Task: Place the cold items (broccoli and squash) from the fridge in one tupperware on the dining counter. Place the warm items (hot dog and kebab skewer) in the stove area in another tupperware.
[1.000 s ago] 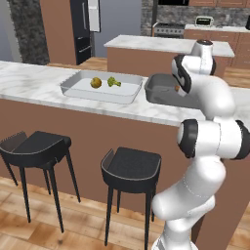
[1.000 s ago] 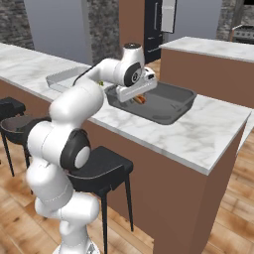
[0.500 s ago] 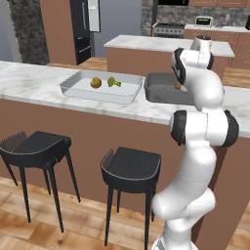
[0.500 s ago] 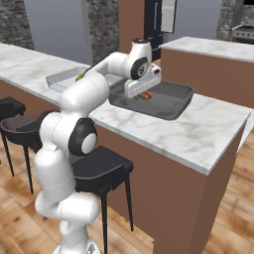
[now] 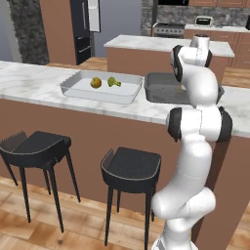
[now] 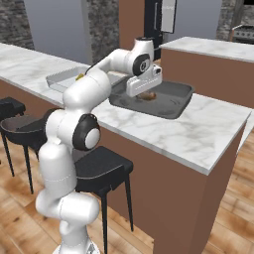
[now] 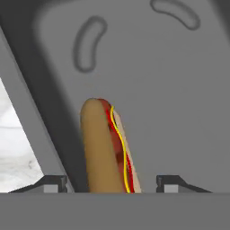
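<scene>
Over the dark grey tupperware (image 6: 171, 106), spread fingers (image 7: 51, 184) flank the hot dog (image 7: 108, 146) lying on its floor: release step; next, presumably, lifting clear to fetch the kebab skewer.

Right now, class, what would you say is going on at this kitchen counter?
The white robot arm reaches over the dining counter, its pincer low over the dark grey tupperware. A hot dog lies in that tray between the fingertips, which stand apart on either side without touching it. In the clear tupperware beside it sit the squash and the broccoli. No kebab skewer is in the dark tray yet.
</scene>
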Available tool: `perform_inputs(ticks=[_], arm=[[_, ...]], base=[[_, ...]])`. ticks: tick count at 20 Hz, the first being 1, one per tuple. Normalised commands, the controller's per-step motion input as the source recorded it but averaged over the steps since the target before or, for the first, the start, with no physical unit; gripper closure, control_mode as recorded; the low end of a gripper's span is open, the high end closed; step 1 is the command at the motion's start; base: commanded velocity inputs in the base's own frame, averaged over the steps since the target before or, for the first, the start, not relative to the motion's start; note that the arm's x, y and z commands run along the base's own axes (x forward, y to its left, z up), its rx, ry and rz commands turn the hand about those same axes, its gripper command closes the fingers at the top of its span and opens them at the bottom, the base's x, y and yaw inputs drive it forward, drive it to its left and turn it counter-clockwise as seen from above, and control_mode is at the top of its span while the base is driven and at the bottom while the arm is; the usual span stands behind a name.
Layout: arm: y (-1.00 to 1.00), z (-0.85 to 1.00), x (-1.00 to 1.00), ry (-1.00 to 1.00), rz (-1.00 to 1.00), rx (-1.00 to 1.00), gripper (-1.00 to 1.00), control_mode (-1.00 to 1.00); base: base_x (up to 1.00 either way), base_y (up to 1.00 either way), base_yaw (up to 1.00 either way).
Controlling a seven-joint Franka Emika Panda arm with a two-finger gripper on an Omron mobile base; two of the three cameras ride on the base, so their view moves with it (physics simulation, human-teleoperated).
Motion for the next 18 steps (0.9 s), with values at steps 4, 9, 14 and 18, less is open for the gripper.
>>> perform_inputs(ticks=[4,9,14,18], arm=[[0.0,-0.02,-0.3,-0.1,0.0,0.0,-1.0,-1.0],[0.09,0.04,-0.68,-0.21,0.0,0.0,-1.0,-1.0],[0.51,0.09,-0.83,-0.04,-0.06,0.0,-1.0,-1.0],[0.62,0.13,-0.89,0.0,-0.14,0.0,-1.0,-1.0]], base=[[0.0,0.0,0.0],[0.0,0.0,0.0],[0.0,0.0,0.0],[0.0,0.0,0.0]])
